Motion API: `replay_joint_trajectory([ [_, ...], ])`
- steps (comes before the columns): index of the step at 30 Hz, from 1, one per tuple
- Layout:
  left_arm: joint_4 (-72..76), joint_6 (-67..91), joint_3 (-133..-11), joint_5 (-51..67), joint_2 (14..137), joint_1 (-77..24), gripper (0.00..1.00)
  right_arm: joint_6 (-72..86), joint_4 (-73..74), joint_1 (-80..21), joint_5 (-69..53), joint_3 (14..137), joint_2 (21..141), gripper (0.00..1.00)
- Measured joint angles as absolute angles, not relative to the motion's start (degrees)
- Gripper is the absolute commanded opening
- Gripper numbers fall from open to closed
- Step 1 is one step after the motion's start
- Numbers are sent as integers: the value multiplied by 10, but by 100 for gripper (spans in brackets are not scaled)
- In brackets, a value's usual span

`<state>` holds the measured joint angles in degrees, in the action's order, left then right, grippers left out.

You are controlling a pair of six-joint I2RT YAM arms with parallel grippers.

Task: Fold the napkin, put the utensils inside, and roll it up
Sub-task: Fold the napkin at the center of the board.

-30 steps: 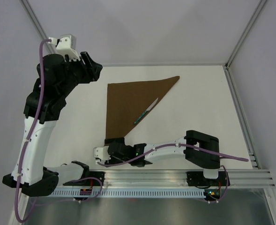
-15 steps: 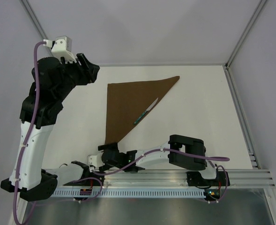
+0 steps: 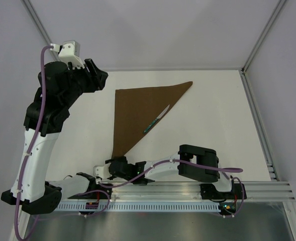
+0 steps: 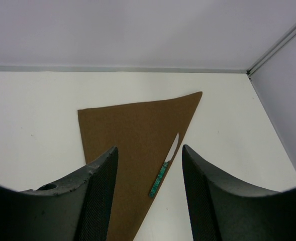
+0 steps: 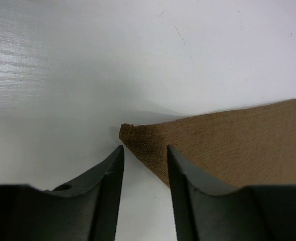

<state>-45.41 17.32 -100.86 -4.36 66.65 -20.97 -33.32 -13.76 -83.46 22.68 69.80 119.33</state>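
Dark brown matte fabric napkin [image 3: 137,113] [image 4: 130,130] is seen folded to a flat triangle on the smooth white surface [image 3: 213,115], centre-left, its long diagonal edge facing right, w/ sharp tips at far right & near side. A slim knife w/ green handle & pale blade [image 3: 156,119] [image 4: 165,168] is laid on the cloth, just inside & parallel to that diagonal. In the rt wrist view the cloth [image 5: 228,140] is shown fine-grained & felt-like; the near tip looks thick & is lifted slightly off the surface, w/ a shadow under it

Right fingers [image 5: 105,191], black & curved, are set low at that near tip, one each side of it; a gap is visible btw them, so open, not clamped. Contact w/ the cloth can't be told. Left fingers [image 4: 100,196], black w/ mesh-textured pads, are held high over the far-left of the surface, spread apart, gripping nothing

Vs 1 s ago: rt arm has been drawn in, elbow folded leftwards, wrist shifted left to the napkin's near tip. Left arm is barely shifted. Napkin & knife lie unchanged
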Motion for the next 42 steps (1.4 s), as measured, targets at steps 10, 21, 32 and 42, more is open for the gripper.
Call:
replay_joint_trajectory([
  [10,-454,173,-1008,-43,667,-210,57,-326,-128,-826,226,723,1193,19],
  [21,-455,173,-1008,-40,675,-210,57,-292,-82,-808,205,758,1192,33],
  [32,-455,173,-1008,-29,684,-210,57,-272,-46,-802,159,757,1175,58],
  [42,-456,169,-1008,-27,688,-210,58,-273,-42,-815,153,754,1181,60],
])
